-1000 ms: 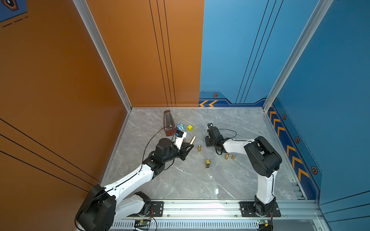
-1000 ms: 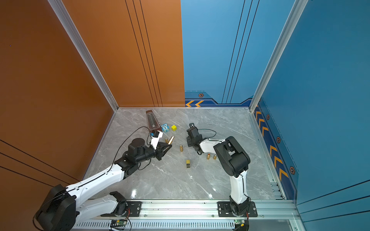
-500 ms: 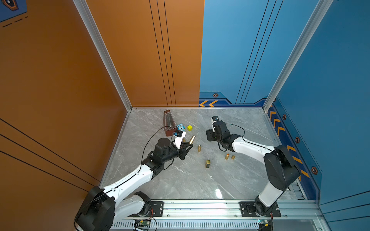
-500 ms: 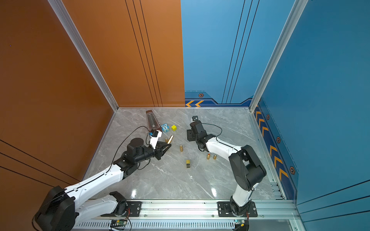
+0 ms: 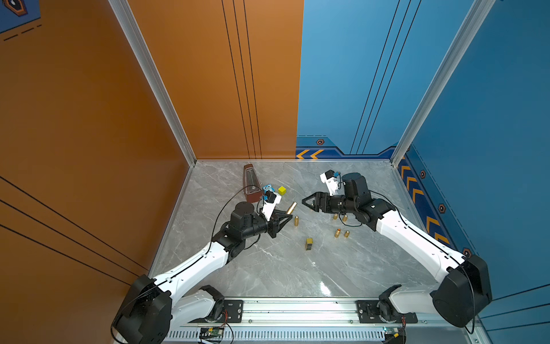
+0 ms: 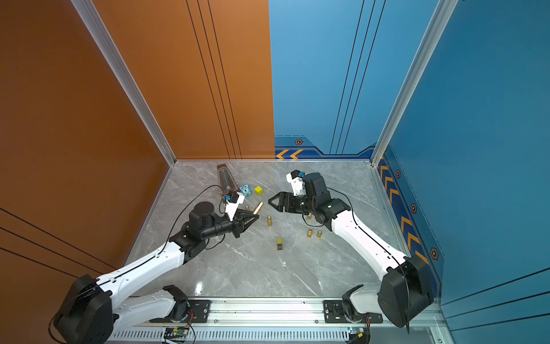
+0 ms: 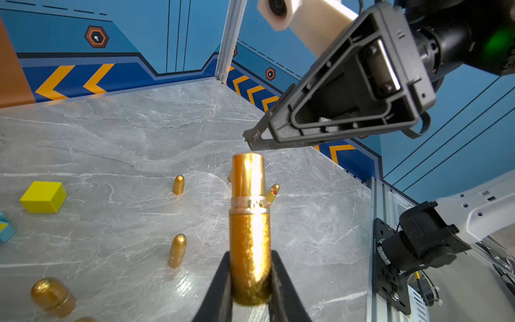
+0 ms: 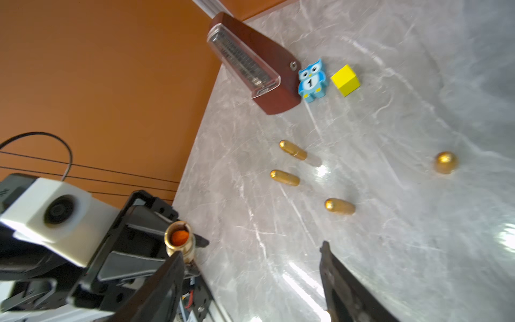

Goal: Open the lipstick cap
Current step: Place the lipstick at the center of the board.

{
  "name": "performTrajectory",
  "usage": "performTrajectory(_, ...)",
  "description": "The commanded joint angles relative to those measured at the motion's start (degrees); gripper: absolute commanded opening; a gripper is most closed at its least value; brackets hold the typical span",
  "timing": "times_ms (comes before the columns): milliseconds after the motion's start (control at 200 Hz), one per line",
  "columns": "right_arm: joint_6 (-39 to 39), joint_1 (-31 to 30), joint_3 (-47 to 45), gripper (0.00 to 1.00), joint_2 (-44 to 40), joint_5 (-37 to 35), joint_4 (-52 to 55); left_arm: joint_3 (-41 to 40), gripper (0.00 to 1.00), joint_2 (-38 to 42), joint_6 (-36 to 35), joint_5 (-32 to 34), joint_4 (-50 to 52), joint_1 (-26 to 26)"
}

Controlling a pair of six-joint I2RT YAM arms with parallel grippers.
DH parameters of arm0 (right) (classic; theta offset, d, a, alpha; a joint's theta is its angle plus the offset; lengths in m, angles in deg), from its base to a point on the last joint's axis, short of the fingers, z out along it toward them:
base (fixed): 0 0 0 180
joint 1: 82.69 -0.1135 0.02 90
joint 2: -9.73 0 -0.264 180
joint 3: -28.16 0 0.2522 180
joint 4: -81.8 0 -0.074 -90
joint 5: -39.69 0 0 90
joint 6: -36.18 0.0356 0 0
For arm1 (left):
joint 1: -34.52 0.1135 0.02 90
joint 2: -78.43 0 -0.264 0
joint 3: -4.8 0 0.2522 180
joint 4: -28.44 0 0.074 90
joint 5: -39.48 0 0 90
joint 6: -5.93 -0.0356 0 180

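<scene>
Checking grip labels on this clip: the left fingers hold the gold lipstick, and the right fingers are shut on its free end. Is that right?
Not quite. The left fingers do hold the gold lipstick, but the right fingers are open, with only bare table between them. The right wrist view shows it.

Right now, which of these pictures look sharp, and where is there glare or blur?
In both top views the picture is sharp, with one white lamp reflection on the table near the rail. In the left wrist view the lipstick is crisp, with a bright streak down its gold tube. The right wrist view is soft in places, with the marble dotted with white glare patches.
</scene>
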Motion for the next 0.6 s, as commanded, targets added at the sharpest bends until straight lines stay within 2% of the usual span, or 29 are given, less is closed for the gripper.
performTrajectory(0,5.8,-1.7,1.1,0.79,-1.3,9.7,1.2,2.3,0.00,-1.0,-2.2,-3.9,-1.1,-1.2)
performTrajectory(235,6.3,-3.4,2.2,0.72,-1.3,8.6,1.8,3.8,0.00,-2.2,-2.6,-4.5,-1.0,-2.9)
performTrajectory(596,5.2,-3.6,2.3,0.47,0.4,9.1,2.6,4.2,0.00,-2.1,-3.1,-4.0,-0.9,-3.6)
